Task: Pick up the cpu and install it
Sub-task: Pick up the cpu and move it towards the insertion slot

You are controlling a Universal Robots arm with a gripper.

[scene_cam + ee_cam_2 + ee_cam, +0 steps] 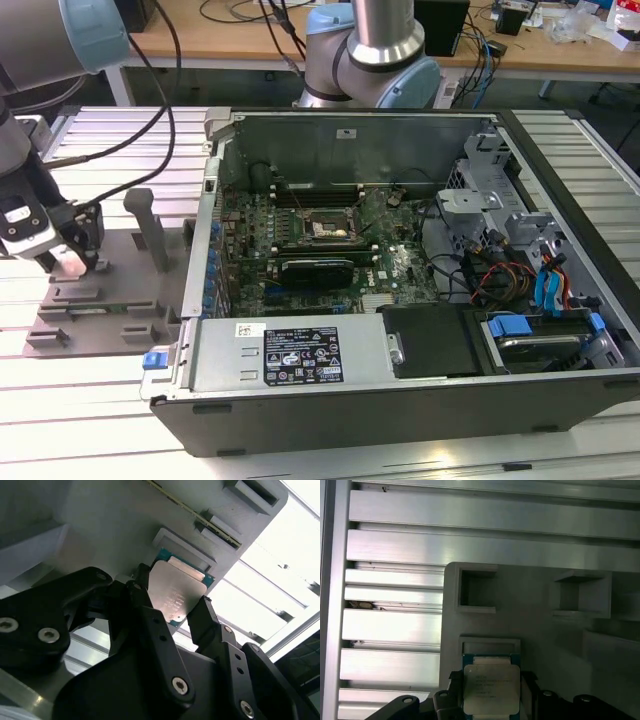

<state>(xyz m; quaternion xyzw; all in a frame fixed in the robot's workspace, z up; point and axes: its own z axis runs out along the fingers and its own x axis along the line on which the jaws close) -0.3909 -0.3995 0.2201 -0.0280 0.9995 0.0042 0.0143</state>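
Held flat just above the grey holder plate [540,605], the cpu [491,690] shows its dull metal lid upward, with a thin green rim of board around it. In the second wrist view the cpu [177,592] is above its pocket, whose raised lip shows beyond it.

I judge it light, thin and completely stiff. The smooth lid offers little friction, and the underside contacts are the delicate part. The sensible hold is therefore on two opposite side edges, kept level so that it neither tips nor scrapes the pocket wall. A pinch across the corners or on the flat faces would be poor.

The gripper [174,599] has exactly that hold. Its black fingers [202,617] stand on either side of the chip, and the jaws appear closed against its opposite edges. The chip has already come visibly clear of its pocket. The first wrist view agrees, with the gripper [491,681] straddling the lid symmetrically.

In the exterior view the gripper [72,258] is low over the holder plate [110,305], near the plate's edge on the exterior view's left. The plate rests on the slatted aluminium table [90,420].

Well apart, toward the exterior view's right, the open computer case [400,395] lies on its side. The motherboard socket [325,230] is exposed near the middle of its board.
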